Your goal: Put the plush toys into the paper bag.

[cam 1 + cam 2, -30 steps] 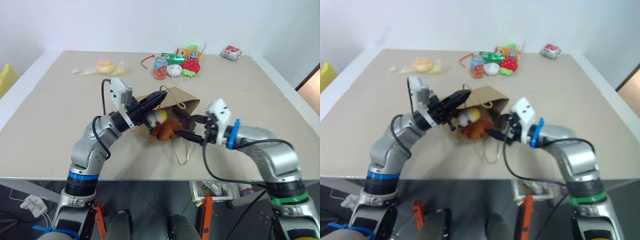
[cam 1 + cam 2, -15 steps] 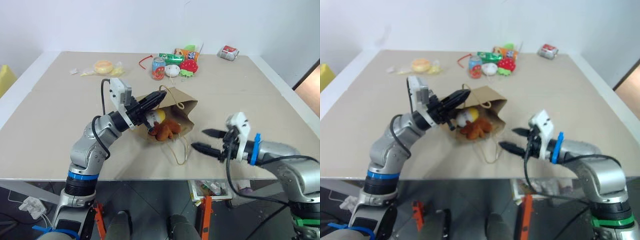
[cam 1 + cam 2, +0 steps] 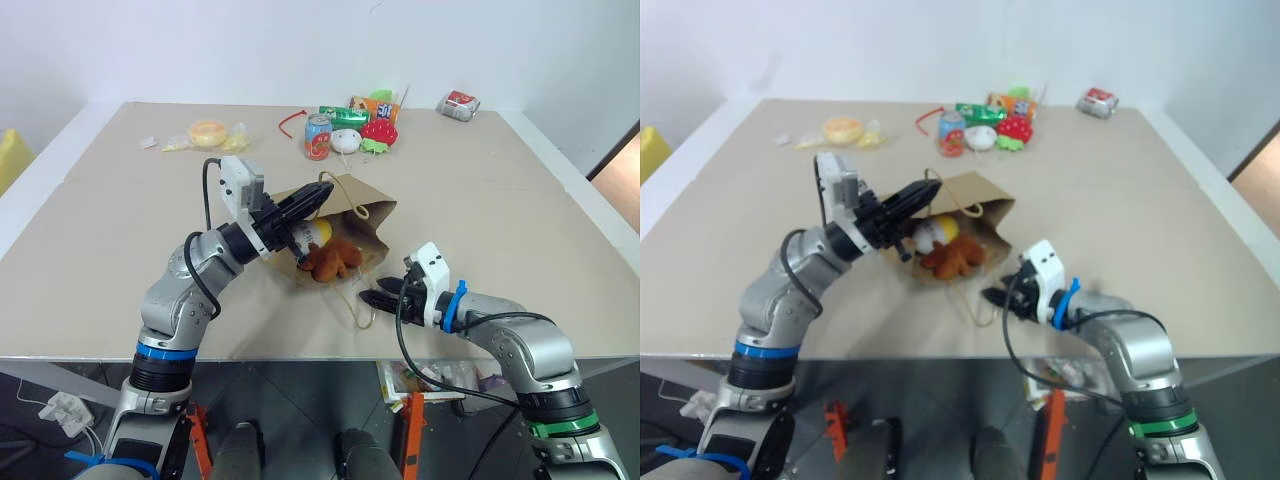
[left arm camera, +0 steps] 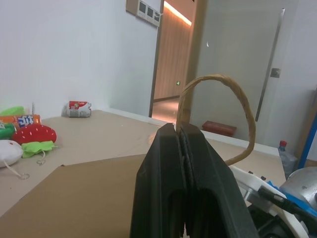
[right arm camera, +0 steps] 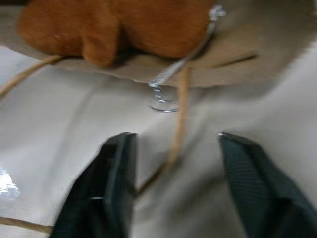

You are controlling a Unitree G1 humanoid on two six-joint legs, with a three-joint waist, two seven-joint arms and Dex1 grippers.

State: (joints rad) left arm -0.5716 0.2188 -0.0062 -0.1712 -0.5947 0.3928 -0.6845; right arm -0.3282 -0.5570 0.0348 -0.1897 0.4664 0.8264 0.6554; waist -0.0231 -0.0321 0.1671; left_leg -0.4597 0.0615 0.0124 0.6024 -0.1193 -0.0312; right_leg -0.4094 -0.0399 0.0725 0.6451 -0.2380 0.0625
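Note:
The brown paper bag [image 3: 362, 212] lies on its side with its mouth facing me. Inside the mouth sit the plush toys: the fuzzy orange-brown one [image 3: 331, 259] and, behind it, the white-and-yellow egg-shaped one [image 3: 316, 232]. My left gripper [image 3: 318, 197] is shut on the bag's upper cord handle [image 4: 237, 94] and holds the mouth up. My right gripper [image 3: 384, 294] hovers low over the table just in front of the bag, open. The lower cord handle [image 5: 179, 124] runs between its fingers [image 5: 116, 178], and the orange toy [image 5: 124, 25] lies right beyond them.
At the table's back stand a soda can [image 3: 319, 137], a red strawberry toy [image 3: 382, 131], a white round toy [image 3: 346, 140] and snack packets. A wrapped bun [image 3: 210, 132] lies back left, a crushed can [image 3: 460, 103] back right. The table's front edge [image 3: 330, 358] is close behind my right gripper.
My right gripper has drawn back from the bag's mouth and sunk to the table by the lower handle, and its fingers have narrowed. The left gripper and bag stayed still.

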